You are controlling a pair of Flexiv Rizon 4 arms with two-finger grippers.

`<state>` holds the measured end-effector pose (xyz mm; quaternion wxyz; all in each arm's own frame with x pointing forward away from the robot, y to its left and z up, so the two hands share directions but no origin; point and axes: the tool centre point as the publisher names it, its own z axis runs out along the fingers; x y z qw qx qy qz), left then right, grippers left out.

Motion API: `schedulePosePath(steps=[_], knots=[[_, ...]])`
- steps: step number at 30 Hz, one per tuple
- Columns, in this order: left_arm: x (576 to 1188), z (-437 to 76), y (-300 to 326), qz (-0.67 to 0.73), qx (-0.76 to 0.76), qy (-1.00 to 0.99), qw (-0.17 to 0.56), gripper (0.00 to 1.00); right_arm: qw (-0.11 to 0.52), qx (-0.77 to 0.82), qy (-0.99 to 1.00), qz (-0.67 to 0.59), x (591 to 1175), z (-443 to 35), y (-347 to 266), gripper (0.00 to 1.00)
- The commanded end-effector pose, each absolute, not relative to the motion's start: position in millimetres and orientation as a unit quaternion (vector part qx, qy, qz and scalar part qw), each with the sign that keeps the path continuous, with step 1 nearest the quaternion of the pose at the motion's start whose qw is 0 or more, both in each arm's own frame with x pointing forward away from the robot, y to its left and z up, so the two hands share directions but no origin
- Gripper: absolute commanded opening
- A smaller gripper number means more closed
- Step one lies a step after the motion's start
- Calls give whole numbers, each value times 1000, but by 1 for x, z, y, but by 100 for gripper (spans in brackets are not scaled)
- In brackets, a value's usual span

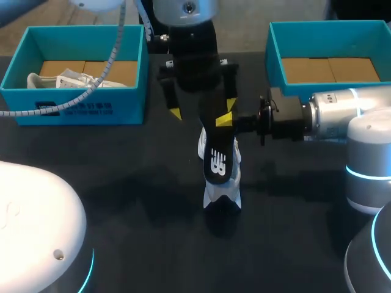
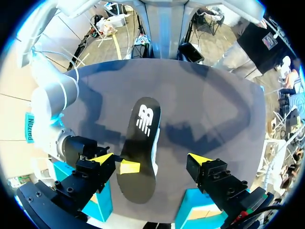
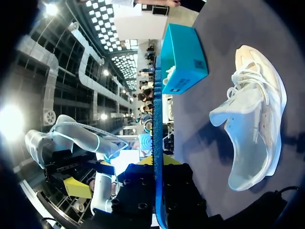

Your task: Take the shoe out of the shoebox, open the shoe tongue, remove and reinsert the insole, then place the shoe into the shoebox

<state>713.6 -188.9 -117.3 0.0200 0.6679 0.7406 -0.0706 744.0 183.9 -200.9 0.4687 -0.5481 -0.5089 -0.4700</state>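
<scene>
My right gripper (image 1: 225, 120) reaches in from the right and is shut on the toe end of a black insole (image 1: 217, 160) with a white logo, holding it above the table. In the right wrist view the insole (image 3: 157, 124) runs edge-on, a thin blue line out of the right gripper (image 3: 158, 162). Under it a white shoe (image 1: 222, 190) lies on the dark table. My left gripper (image 1: 203, 108) hangs open over the insole's held end, its fingers (image 2: 104, 158) apart on both sides of the insole (image 2: 140, 143) without touching it.
A teal shoebox (image 1: 73, 108) at the back left holds another white shoe (image 1: 61, 79). A second teal shoebox (image 1: 275, 52) at the back right shows only its cardboard floor. My arms' white bases (image 1: 36, 232) fill the near corners.
</scene>
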Motion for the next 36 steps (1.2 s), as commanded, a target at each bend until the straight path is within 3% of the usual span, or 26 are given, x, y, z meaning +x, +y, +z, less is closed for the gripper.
schedulePosePath(steps=[1, 20, 36], knots=[[712, -124, -185, -75, 669, 738, 33, 100, 470, -549, -506, -471, 741, -203, 184, 0], [719, -129, -194, -89, 682, 723, 57, 100, 477, -542, -507, -471, 745, -200, 183, 0], [722, -132, -180, -196, 662, 696, 197, 100, 479, -538, -506, -475, 752, -197, 173, 0]])
